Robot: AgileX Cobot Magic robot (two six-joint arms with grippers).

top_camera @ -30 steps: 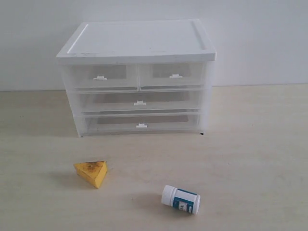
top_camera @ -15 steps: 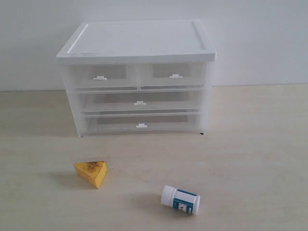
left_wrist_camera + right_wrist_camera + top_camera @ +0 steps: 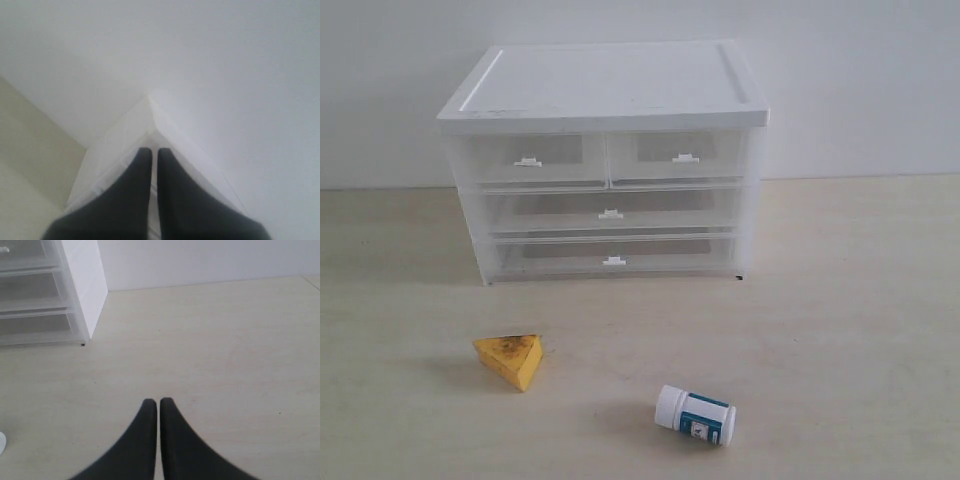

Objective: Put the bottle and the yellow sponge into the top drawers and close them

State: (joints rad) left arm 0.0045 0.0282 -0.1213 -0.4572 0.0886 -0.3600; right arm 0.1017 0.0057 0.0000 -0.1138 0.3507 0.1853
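Observation:
The yellow sponge (image 3: 510, 359), a wedge with a stained top, lies on the table in front of the drawer unit's left side. The bottle (image 3: 695, 415), white with a teal label, lies on its side to the right of the sponge, near the front edge. Both top drawers, left (image 3: 528, 160) and right (image 3: 678, 156), are pushed in, each with a small white tab. No arm shows in the exterior view. My left gripper (image 3: 151, 150) is shut and empty, facing a corner of the white unit (image 3: 150, 112). My right gripper (image 3: 158, 401) is shut and empty over bare table.
The white drawer unit (image 3: 605, 85) stands at the back against a white wall, with two wider drawers (image 3: 610, 214) below the top pair. In the right wrist view the unit's lower corner (image 3: 82, 295) is close by, and a sliver of something white (image 3: 2, 442) shows at the frame's edge.

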